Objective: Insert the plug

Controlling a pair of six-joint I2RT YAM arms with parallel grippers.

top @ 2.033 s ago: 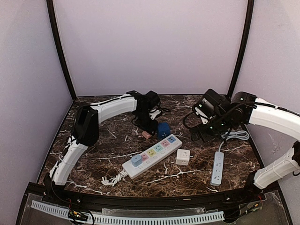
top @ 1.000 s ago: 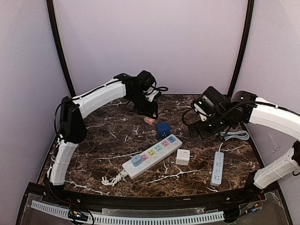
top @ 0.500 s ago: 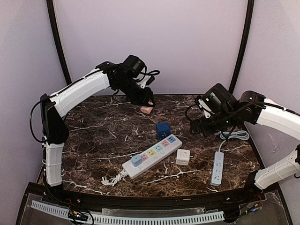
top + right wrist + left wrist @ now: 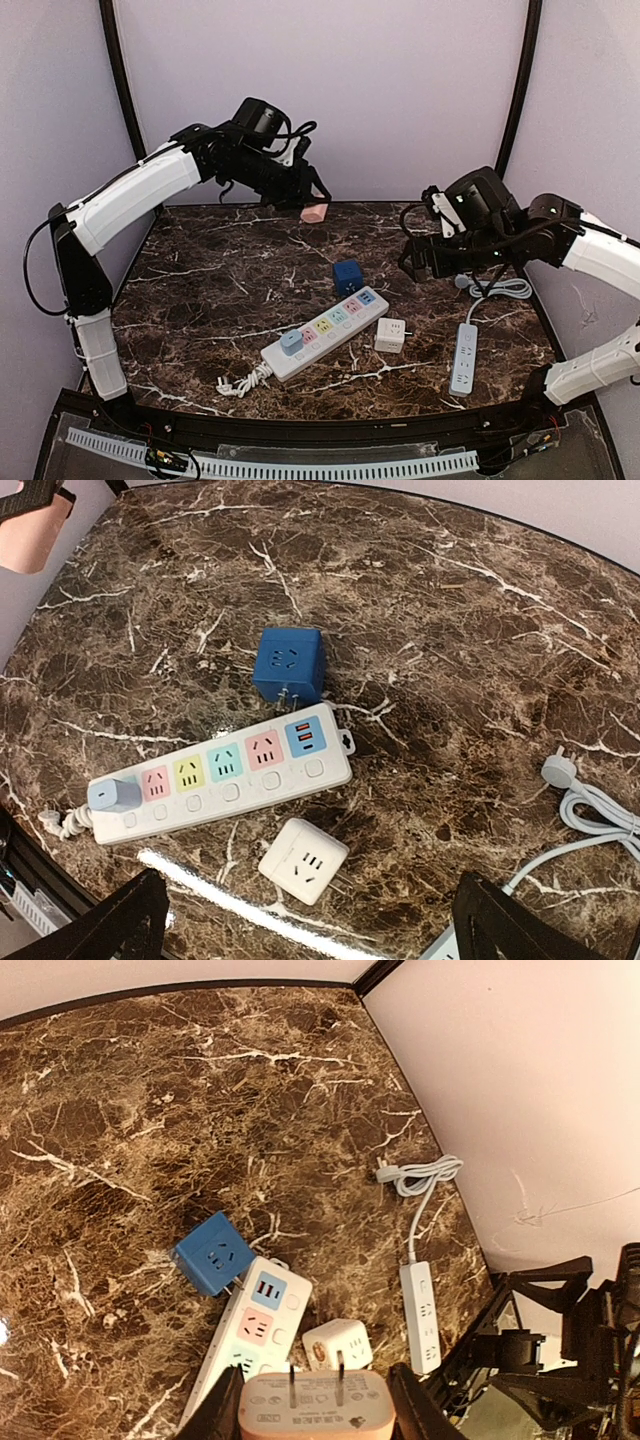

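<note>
Left gripper (image 4: 314, 1402) clamps pink plug (image 4: 314, 212) high over the back edge of the table (image 4: 200, 300). The coloured power strip (image 4: 325, 333) lies near the front edge. Right gripper (image 4: 416, 270) wide, empty. Risk: strip unpinned, so the insertion push may skid it and the prongs miss.

We see a dark brown marble tabletop (image 4: 190, 300) streaked with thin white veins. The long white plastic power strip (image 4: 325, 335) has sockets tinted blue, salmon, teal, yellow and pink (plus a small pale blue plastic plug (image 4: 113, 795)). We also note a deep blue plastic cube adapter (image 4: 348, 276), a plain white plastic cube adapter (image 4: 390, 335), a slim pale grey-blue plastic strip (image 4: 464, 358) and a peach-pink flat plastic plug (image 4: 314, 213).
</note>
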